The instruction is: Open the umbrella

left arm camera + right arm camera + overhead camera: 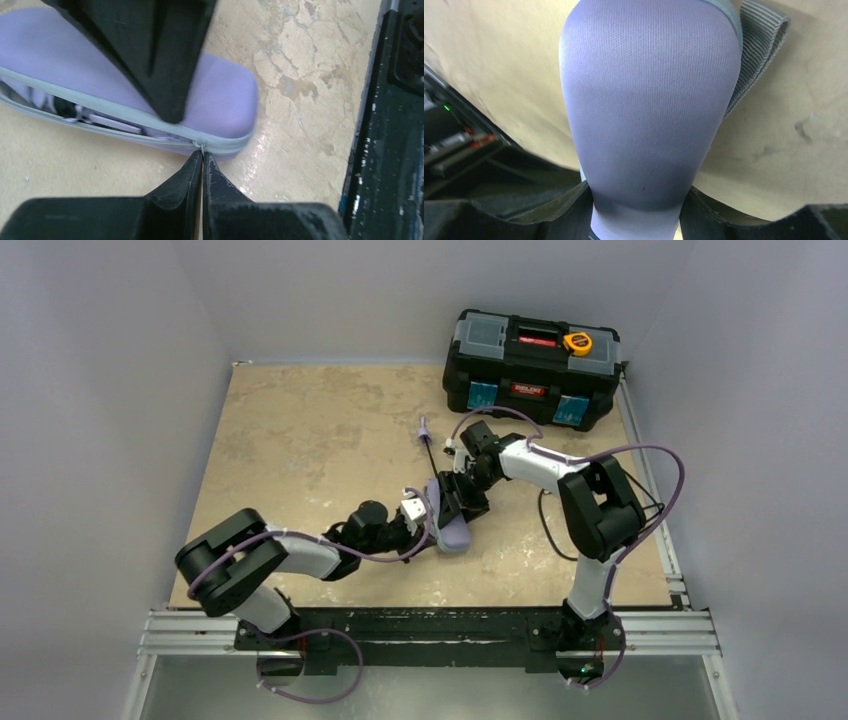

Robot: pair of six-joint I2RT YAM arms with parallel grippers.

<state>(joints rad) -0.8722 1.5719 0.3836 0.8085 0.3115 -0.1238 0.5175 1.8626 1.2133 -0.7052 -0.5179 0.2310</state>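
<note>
Beige table [300, 440], grey walls, toolbox [530, 365] far right. Lavender case [452, 532] mid-table, zip part open. Umbrella [429, 447] folded inside, shaft and knob poking out far end. Left gripper [202, 156] fully closed, tips at zip pull [201, 146]. Right gripper [635, 202] clamped round case end.

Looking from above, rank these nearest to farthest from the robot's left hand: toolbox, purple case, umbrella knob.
1. Purple case, right at the left hand, centre of the table.
2. Umbrella knob, farther back, mid-table.
3. Toolbox, back right corner.
</note>
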